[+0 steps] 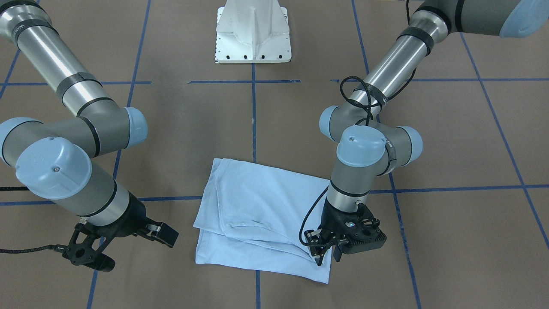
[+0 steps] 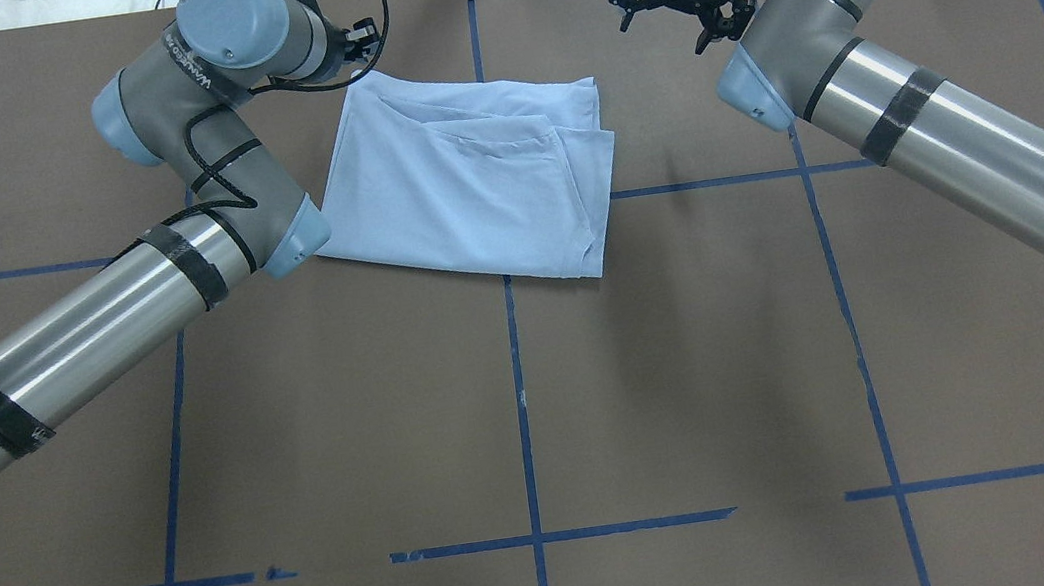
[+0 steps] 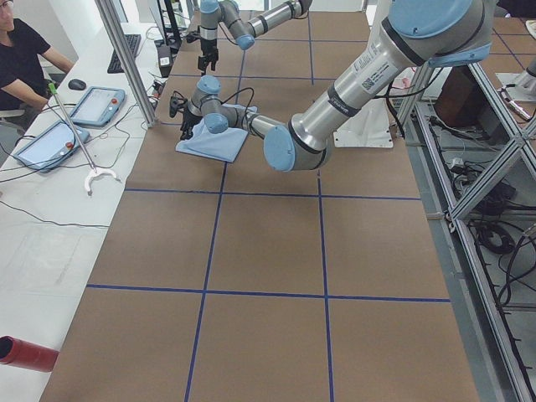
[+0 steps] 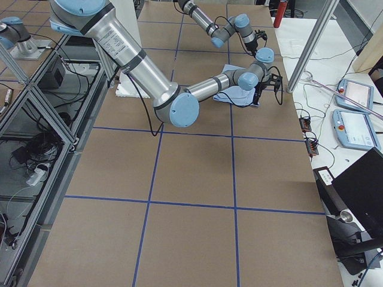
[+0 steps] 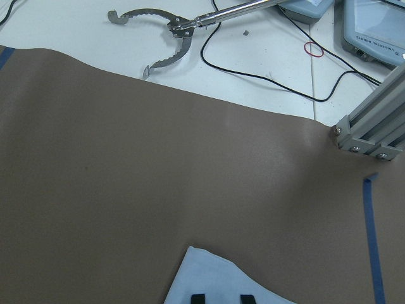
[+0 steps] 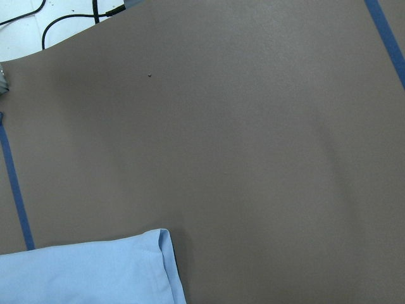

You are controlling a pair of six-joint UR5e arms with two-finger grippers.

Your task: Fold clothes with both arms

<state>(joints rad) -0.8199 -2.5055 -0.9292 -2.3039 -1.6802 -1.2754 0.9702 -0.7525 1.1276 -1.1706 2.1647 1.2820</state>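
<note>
Blue cloth lies flat on the brown desk (image 1: 450,141) in the front view: the shirt (image 1: 257,201), folded over into a few layers. The left arm (image 1: 360,171) points down at the shirt corner farthest from the robot. Its jaws are a little open over that corner and do not seem to pinch it. The right arm (image 1: 64,171) hangs off to the other side, apart from the shirt. Nothing is in its jaws, and they are wide open.

From above, the shirt sits near the desk's far edge, between the two arms. Its edges do not line up. I think most of the folding is done, and one more fold or some tidying may be left. Lots of bare desk lies on the robot's side.

From the left end, a person (image 3: 21,50) sits past that far edge.

From the right end, the jaws are too small to judge.

The left wrist view shows two black fingertips (image 5: 197,297) apart above the shirt corner. The desk ends close ahead, with a metal grabber (image 5: 168,31) and a post (image 5: 373,126) there, so there is little room that way.

The right wrist view shows another shirt corner and bare desk.
</note>
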